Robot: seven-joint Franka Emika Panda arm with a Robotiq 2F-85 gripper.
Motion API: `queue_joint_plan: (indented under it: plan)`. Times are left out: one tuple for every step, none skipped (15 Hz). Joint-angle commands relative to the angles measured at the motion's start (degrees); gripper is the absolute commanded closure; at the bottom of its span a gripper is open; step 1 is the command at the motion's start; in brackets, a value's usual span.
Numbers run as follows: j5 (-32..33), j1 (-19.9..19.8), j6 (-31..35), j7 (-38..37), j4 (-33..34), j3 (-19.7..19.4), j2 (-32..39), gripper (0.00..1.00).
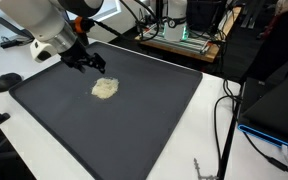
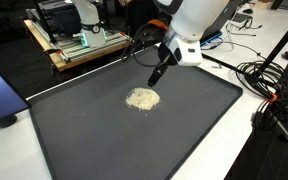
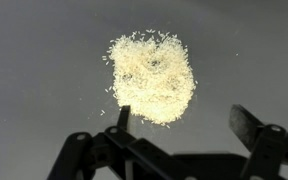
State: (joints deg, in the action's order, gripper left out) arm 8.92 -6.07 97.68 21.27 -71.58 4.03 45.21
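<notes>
A small pile of pale yellowish grains (image 1: 105,89) lies on a large dark grey mat (image 1: 154,120), also seen in an exterior view (image 2: 141,98). In the wrist view the pile (image 3: 152,76) fills the upper middle. My gripper (image 1: 89,63) hangs above the mat just beside the pile, also seen in an exterior view (image 2: 159,73). Its fingers are apart and empty in the wrist view (image 3: 184,122), one finger tip near the pile's edge, the other off to the side.
The mat (image 2: 184,130) lies on a white table. A black mouse-like object (image 1: 7,81) sits off the mat's corner. A wooden board with electronics (image 2: 79,45) and cables (image 2: 269,90) lie around the edges.
</notes>
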Motion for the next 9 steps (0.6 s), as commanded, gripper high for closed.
queue_joint_plan:
  plan:
    - [-3.44, -2.64, 12.31, 3.47, -13.4, 0.46, -8.05, 0.0]
    - [-3.69, -2.89, 15.6, 3.7, -16.0, 0.33, -9.63, 0.0]
    - [-3.9, -3.15, 18.79, 4.19, -18.72, 0.28, -11.24, 0.0]
    - [-4.01, -3.3, 21.63, 4.37, -21.38, 0.19, -12.95, 0.0]
    - [-4.23, -3.36, 24.36, 3.83, -24.13, 0.01, -14.73, 0.0]
    - [-4.46, -3.37, 26.48, 3.46, -26.9, -0.11, -16.52, 0.0]
    - [-4.95, -3.48, 28.33, 3.57, -29.61, -0.06, -18.24, 0.0]
    - [-5.41, -3.54, 30.31, 3.68, -32.36, -0.08, -19.83, 0.0]
    - [-6.07, -3.76, 31.68, 4.1, -35.23, -0.06, -21.38, 0.0]
